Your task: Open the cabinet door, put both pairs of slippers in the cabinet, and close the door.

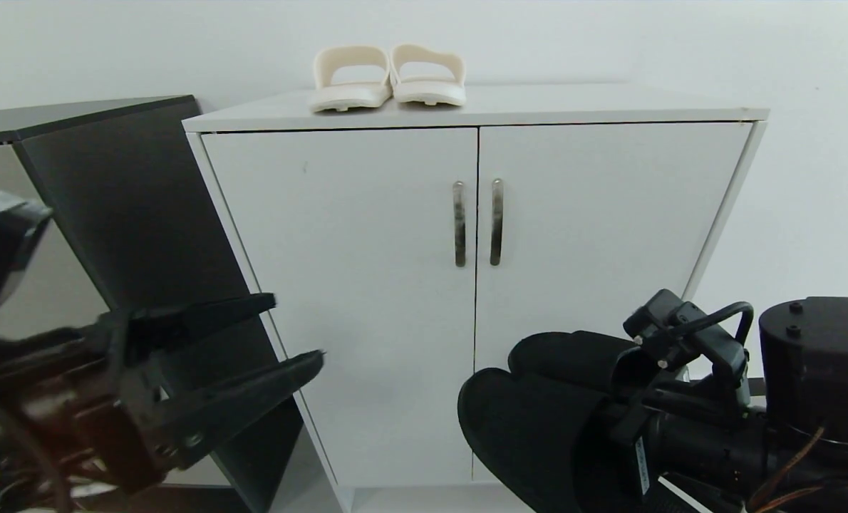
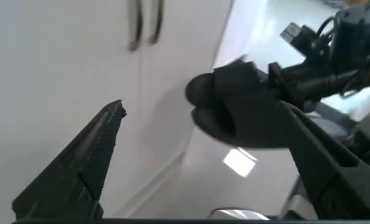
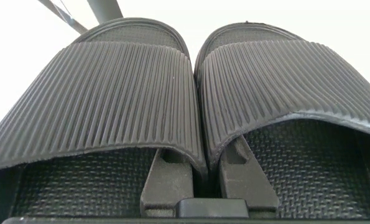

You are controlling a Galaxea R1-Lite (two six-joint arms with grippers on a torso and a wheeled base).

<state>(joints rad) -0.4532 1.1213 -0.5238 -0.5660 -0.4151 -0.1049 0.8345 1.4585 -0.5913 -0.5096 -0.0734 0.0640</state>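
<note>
The white cabinet point(image 1: 367, 299) stands with both doors closed, and its two metal handles point(image 1: 477, 222) sit side by side at the centre. A pair of cream slippers point(image 1: 388, 77) rests on its top. My right gripper point(image 3: 203, 171) is shut on a pair of black ribbed slippers point(image 3: 185, 93), pinching their inner edges together. It holds them low in front of the right door point(image 1: 538, 420). My left gripper point(image 1: 297, 328) hangs open with nothing in it before the left door's lower part. The left wrist view shows its fingers point(image 2: 104, 143), the handles point(image 2: 144, 25) and the black slippers point(image 2: 234, 112).
A black angled shelf unit point(image 1: 125, 192) stands against the cabinet's left side. A white wall runs behind, and pale floor point(image 2: 247, 180) lies below the cabinet front.
</note>
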